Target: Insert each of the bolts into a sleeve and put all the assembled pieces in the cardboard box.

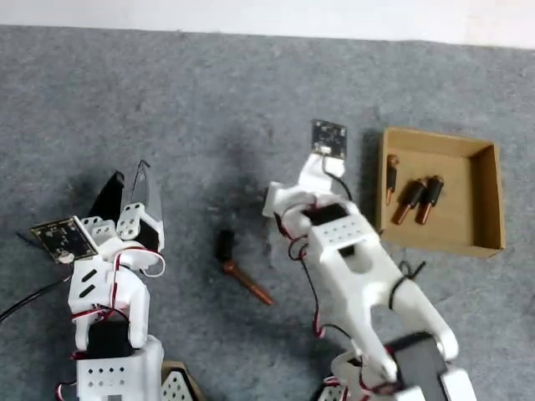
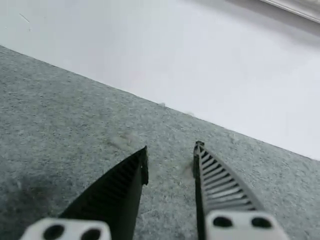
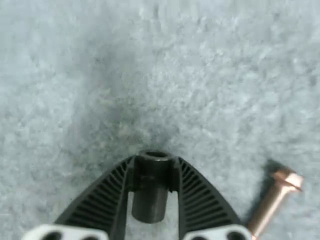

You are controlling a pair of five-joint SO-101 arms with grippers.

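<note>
The left pincer (image 2: 171, 148) is partly open with nothing between its tips and points toward the counter's (image 1: 167, 100) far edge, with open grey felt all around it. The right pincer (image 3: 152, 162) pinches a black sleeve (image 3: 150, 200), which stands upright with its open end showing. A copper bolt (image 1: 248, 284) lies flat between the two arms, and a loose sleeve (image 1: 226, 245) rests at its head. The cardboard box (image 1: 440, 239) sits at the right, with the right arm's wrist just beside its left wall. Inside it, two sleeved bolts (image 1: 420, 200) lie side by side, and a third sleeved bolt (image 1: 390, 178) lies nearer the left wall. Behind the counter's far edge runs a white wall (image 1: 251, 12).
</note>
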